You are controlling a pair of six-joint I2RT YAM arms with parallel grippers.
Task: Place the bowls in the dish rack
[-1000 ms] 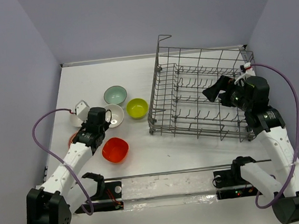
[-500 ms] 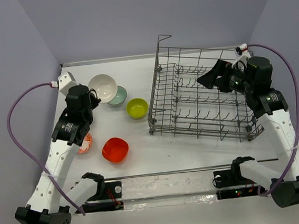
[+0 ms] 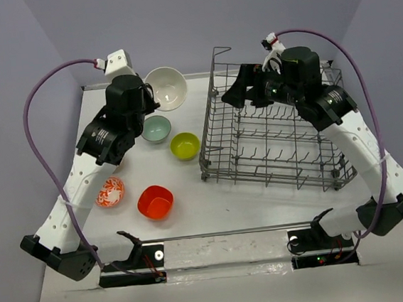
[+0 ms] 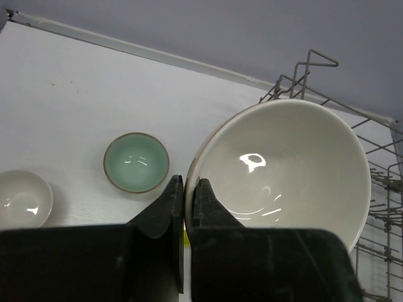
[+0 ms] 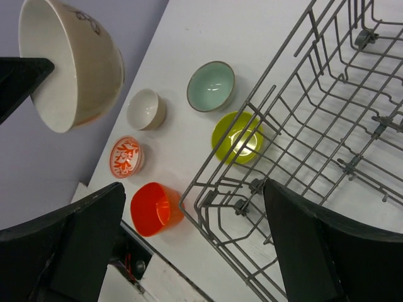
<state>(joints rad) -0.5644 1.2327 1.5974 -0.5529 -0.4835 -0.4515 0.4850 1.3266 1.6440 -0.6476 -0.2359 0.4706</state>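
Note:
My left gripper (image 3: 150,96) is shut on the rim of a cream bowl (image 3: 166,88) and holds it in the air near the far wall, left of the dish rack (image 3: 270,126). In the left wrist view the fingers pinch the rim (image 4: 187,182) of this bowl (image 4: 283,163). My right gripper (image 3: 243,90) is open and empty above the rack's far left corner. On the table lie a teal bowl (image 3: 156,129), a lime bowl (image 3: 184,145), an orange-red bowl (image 3: 155,202) and a red-patterned bowl (image 3: 110,192). A small white bowl (image 5: 146,109) sits left of the teal one, hidden under my left arm in the top view.
The rack's tall wire sides (image 5: 252,186) stand right of the bowls. The purple walls close in the far and side edges. A cable loops out from each wrist. The arm bases stand along the near edge.
My left arm has lifted the cream bowl from the table and carried it far and right, toward the rack. My right gripper has moved left over the rack, staying open.

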